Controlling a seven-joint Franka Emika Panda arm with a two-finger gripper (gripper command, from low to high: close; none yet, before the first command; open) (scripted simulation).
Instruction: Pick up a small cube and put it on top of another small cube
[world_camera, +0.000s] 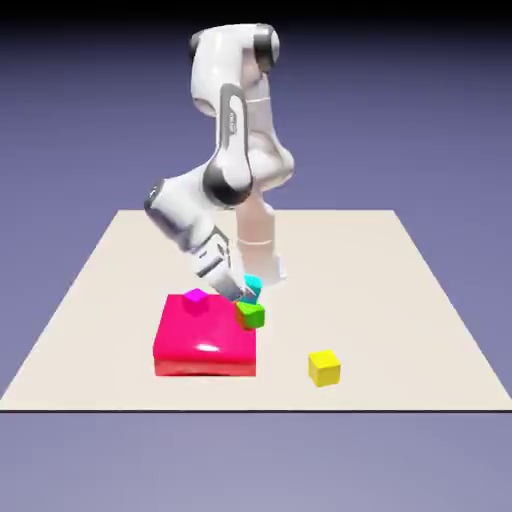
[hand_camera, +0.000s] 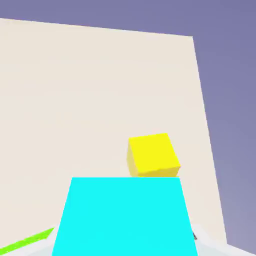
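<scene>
Hand view: we see the gripper (world_camera: 243, 296) pinching the small cyan cube (hand_camera: 124, 216) low over the table (world_camera: 400, 300), with the yellow cube (hand_camera: 152, 155) lying just beyond it

White glossy arm (world_camera: 235, 130) w/ rounded segments, dark grey joint rings, grey-striped wrist section.

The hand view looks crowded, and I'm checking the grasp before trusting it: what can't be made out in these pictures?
- End effector fingertips: in the hand view, hidden behind the large cyan cube.
- Green cube: only a sliver shows at the hand view's bottom-left edge.
- Cyan cube in the exterior view: mostly covered by the end effector; contact with the green cube is too small to judge.
- Yellow cube: its lower part is hidden by the cyan cube in the hand view.
</scene>
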